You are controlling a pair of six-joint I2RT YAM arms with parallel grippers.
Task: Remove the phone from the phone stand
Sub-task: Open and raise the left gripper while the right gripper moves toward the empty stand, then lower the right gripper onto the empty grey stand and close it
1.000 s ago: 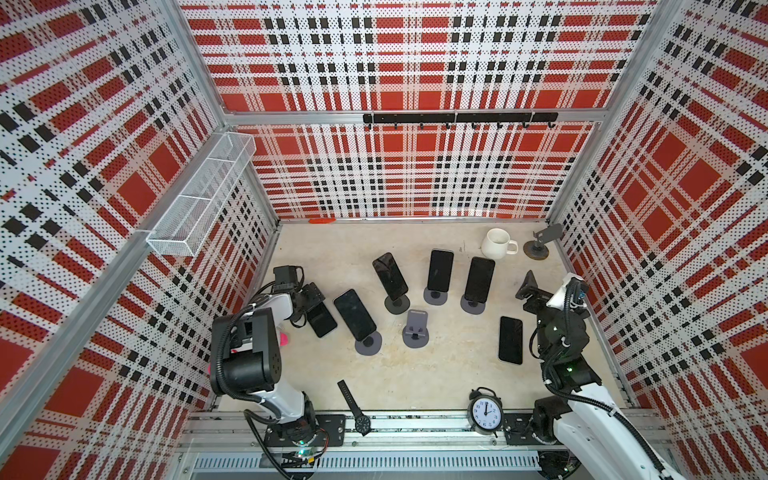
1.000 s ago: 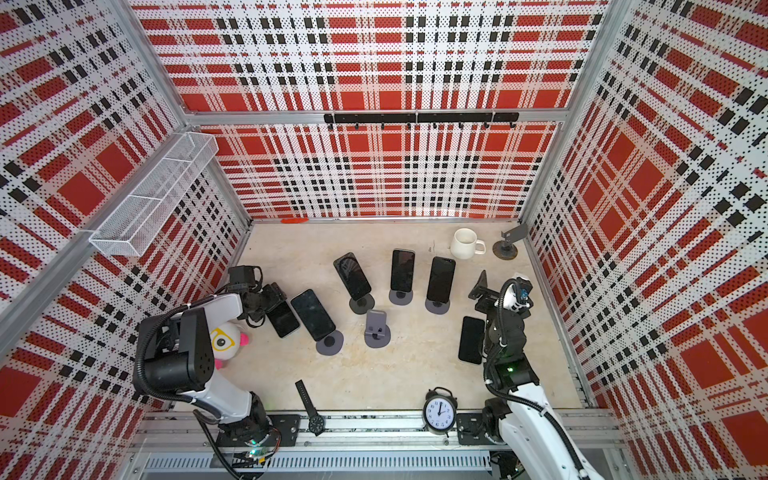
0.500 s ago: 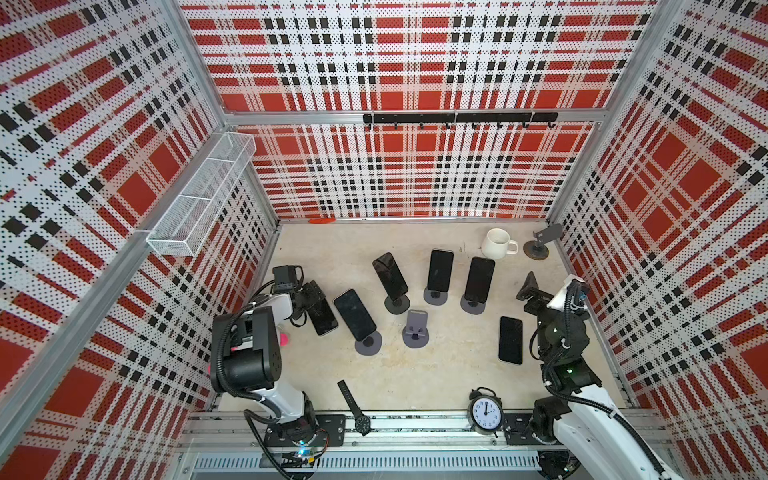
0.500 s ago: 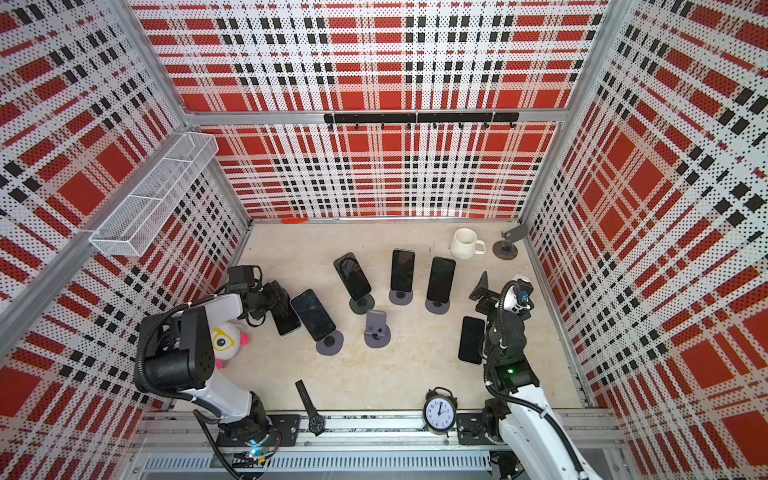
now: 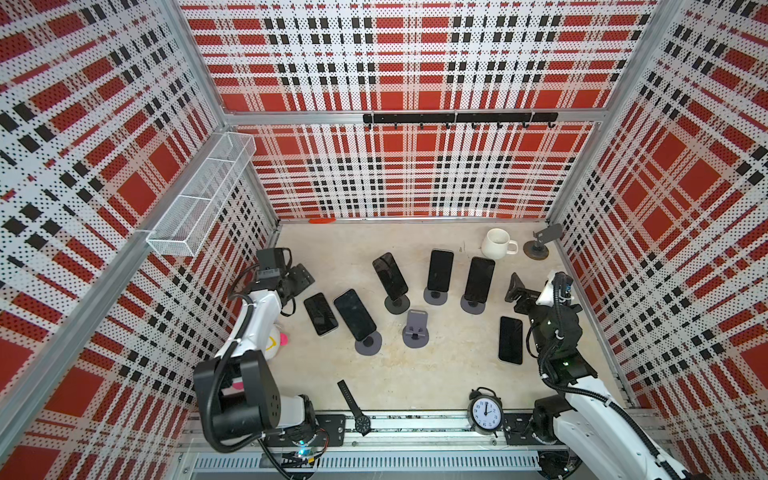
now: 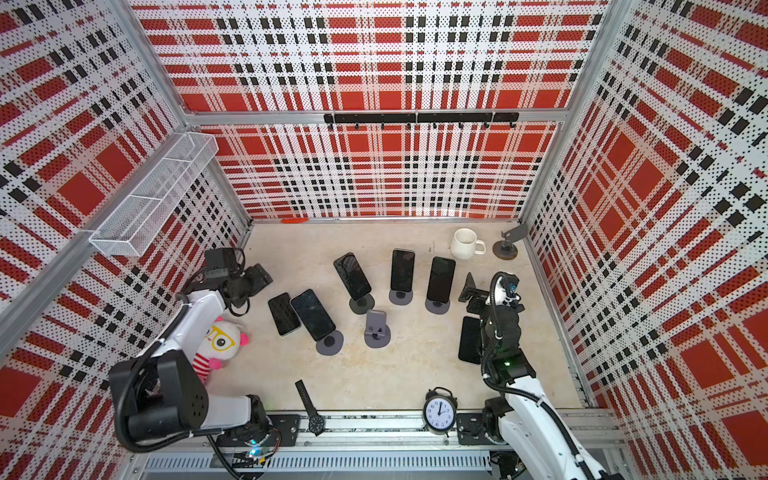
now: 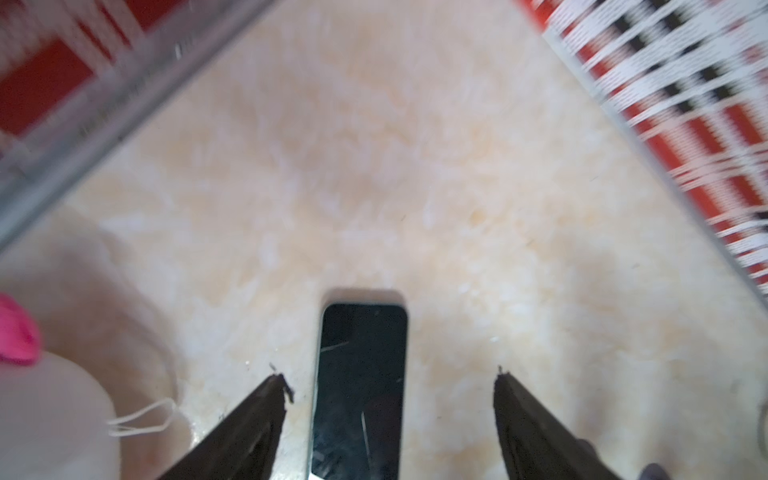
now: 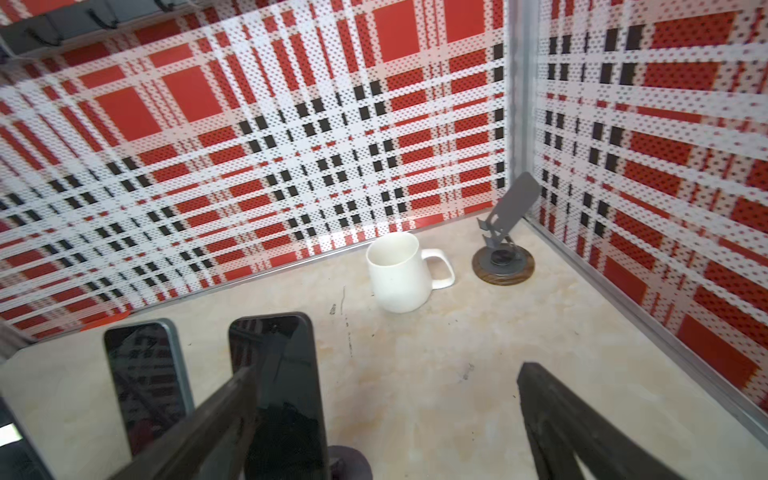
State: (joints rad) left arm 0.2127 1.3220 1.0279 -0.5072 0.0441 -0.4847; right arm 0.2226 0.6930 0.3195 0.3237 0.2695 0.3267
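A black phone [image 5: 320, 313] lies flat on the table, in the left wrist view [image 7: 361, 374] between my fingers without touching either. My left gripper [image 5: 300, 276] [image 7: 390, 376] is open, just above and behind that phone's far end. Several other phones lean on grey stands; one [image 5: 354, 313] is right beside the flat phone, and three [image 5: 440, 270] stand in a row behind. An empty stand [image 5: 415, 328] is in the middle. My right gripper [image 5: 517, 291] [image 8: 386, 370] is open and empty, beside the rightmost standing phone [image 8: 282, 374].
A second flat phone [image 5: 510, 340] lies by the right arm. A white mug [image 5: 496, 243] and another empty stand [image 5: 540, 243] sit at the back right. A plush toy [image 6: 220, 338] is under the left arm. A clock [image 5: 485, 411] and a wristwatch [image 5: 353, 405] lie at the front edge.
My left gripper has opened and let go of the phone, which now lies flat on the table. The gripper has drawn back a little. The right arm has moved a little.
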